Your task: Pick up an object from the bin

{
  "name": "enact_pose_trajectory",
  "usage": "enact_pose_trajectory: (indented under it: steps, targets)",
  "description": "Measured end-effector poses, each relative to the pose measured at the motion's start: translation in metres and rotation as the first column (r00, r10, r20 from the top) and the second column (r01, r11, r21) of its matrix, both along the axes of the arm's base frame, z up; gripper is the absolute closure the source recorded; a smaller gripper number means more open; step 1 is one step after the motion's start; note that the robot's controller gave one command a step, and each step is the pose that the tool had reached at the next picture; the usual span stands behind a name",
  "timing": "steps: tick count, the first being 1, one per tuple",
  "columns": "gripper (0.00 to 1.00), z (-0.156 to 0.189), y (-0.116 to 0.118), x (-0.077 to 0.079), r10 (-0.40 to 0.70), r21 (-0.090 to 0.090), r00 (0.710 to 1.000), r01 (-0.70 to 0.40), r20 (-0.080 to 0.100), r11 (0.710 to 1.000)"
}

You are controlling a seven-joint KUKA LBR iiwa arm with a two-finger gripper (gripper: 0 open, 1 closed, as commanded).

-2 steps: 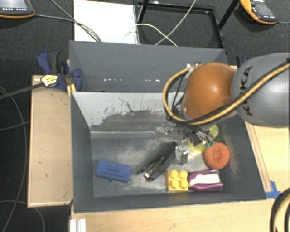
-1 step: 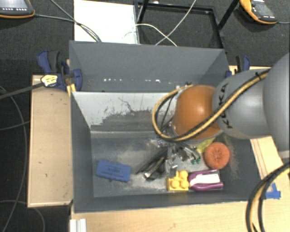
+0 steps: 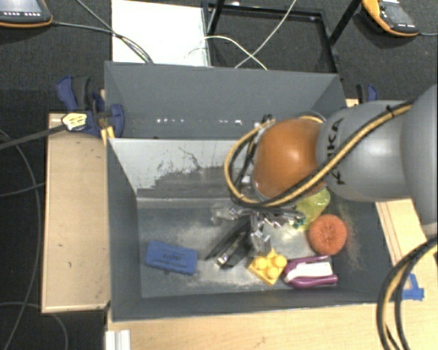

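Grey metal, scuffed and scratched, makes up the bin (image 3: 123, 225). Its floor is dusted with pale marks, and its sloping back wall is streaked with white scrapes. The arm (image 3: 383, 154) comes in from the right, and its orange cover (image 3: 284, 156), looped with black and yellow cables, hangs over the middle of the bin. Below the cover the claw (image 3: 248, 238) sits low, close to the floor near its centre. Two dark bars (image 3: 231, 250) slant down and left from it, and I cannot tell whether they belong to the claw or lie loose beneath it. Nor can I tell whether the claw is open or closed, and nothing is plainly gripped. A yellow brick (image 3: 268, 265) lies nearest, just beside the claw at its lower right, close to the front wall. A purple and white piece (image 3: 311, 272) touches the brick's right side. An orange ball (image 3: 327, 234) with a rough surface rests above that piece, near the right wall. A yellow-green thing (image 3: 316, 203) shows behind the ball, half hidden under the arm. A blue block (image 3: 171, 258) lies flat on its own at the front left, well apart from the rest. Around the bin the room's floor (image 3: 41, 68) is dark carpet. Thin wires (image 3: 137, 48) trail across it, and the black legs of a stand (image 3: 274, 17) are at the top.
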State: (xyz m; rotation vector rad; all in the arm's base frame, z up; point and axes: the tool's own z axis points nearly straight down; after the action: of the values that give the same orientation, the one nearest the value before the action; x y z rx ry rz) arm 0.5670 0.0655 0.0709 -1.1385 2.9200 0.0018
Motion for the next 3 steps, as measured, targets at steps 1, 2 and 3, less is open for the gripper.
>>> enact_pose_trajectory:
  steps: [1,2,3]
  targets:
    - [1.00,0.0001,-0.0041,-0.0124,-0.373,0.002,0.928,0.373,-0.005,0.928]
    - [1.00,0.0001,-0.0041,-0.0124,-0.373,0.002,0.928,0.373,-0.005,0.928]
    - [1.00,0.0053,-0.0043,-0.0140,-0.373,0.000,0.928,0.373,-0.008,0.928]
